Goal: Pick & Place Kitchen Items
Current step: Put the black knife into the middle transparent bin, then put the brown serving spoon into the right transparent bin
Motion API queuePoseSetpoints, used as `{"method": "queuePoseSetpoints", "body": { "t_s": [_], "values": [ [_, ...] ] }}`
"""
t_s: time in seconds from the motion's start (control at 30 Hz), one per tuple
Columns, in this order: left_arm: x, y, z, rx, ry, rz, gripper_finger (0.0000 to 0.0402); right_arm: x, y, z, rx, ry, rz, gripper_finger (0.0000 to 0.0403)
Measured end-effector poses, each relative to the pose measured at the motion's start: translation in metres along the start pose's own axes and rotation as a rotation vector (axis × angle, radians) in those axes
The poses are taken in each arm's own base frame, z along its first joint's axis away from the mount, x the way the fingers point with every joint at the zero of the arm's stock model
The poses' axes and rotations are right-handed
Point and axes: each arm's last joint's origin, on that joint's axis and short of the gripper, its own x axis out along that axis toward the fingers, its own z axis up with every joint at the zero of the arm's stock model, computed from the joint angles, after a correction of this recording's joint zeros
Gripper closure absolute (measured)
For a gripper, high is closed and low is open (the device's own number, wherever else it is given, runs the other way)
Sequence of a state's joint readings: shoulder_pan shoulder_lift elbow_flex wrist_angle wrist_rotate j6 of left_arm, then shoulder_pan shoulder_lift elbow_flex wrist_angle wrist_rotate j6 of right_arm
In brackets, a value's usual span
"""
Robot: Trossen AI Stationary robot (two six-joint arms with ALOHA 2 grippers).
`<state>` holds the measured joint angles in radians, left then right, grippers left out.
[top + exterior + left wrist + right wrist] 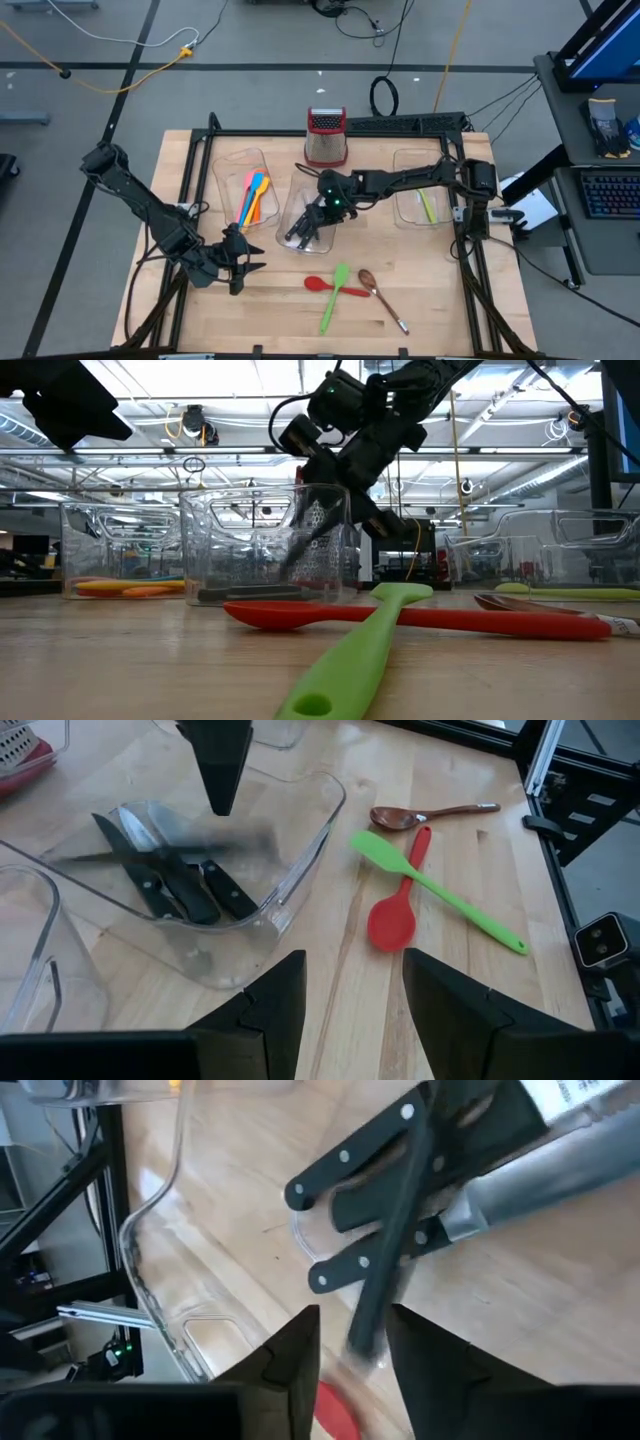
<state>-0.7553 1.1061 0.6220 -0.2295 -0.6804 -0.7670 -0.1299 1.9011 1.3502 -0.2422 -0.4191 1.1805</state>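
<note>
Reaching over the middle bin [300, 215], your right gripper [322, 212] hangs just above the knives [305, 232] lying in it. Its jaws stand narrowly apart, and in the right wrist view a blurred black knife handle [385, 1270] shows just past the fingertips; you cannot tell from the pictures whether it is pinched or already loose. The other knives [380, 1180] lie crossed on the bin floor below it.

Your left gripper [245, 262] waits well above the bare table [200, 310], near the front left, jaws partly open and empty.

You have the pink, orange and yellow utensils [252, 196] lying together in the left bin [228, 170], and a yellow-green one [427, 205] in the right bin [405, 165]. On the table in front of the bins, the green spatula [334, 296] lies across the handle of the red spoon [322, 285], and the brown spoon [380, 296] lies just beside them, toward your right arm. The grater [326, 136] stands upright behind the middle bin.
</note>
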Motion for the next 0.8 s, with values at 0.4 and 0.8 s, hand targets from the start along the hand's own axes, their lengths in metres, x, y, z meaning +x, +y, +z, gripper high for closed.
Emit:
{"method": "queuePoseSetpoints", "body": {
  "t_s": [0.4, 0.8],
  "values": [
    [0.000, 0.000, 0.000, -0.010, 0.002, 0.000, 0.0231, -0.017, 0.017, -0.004, -0.107, 0.027, 0.126, 0.0274],
    [0.000, 0.000, 0.000, -0.021, 0.001, -0.003, 0.0231, -0.105, 0.049, -0.098, -0.543, -0.123, -0.044, 0.0393]
  ]
}}
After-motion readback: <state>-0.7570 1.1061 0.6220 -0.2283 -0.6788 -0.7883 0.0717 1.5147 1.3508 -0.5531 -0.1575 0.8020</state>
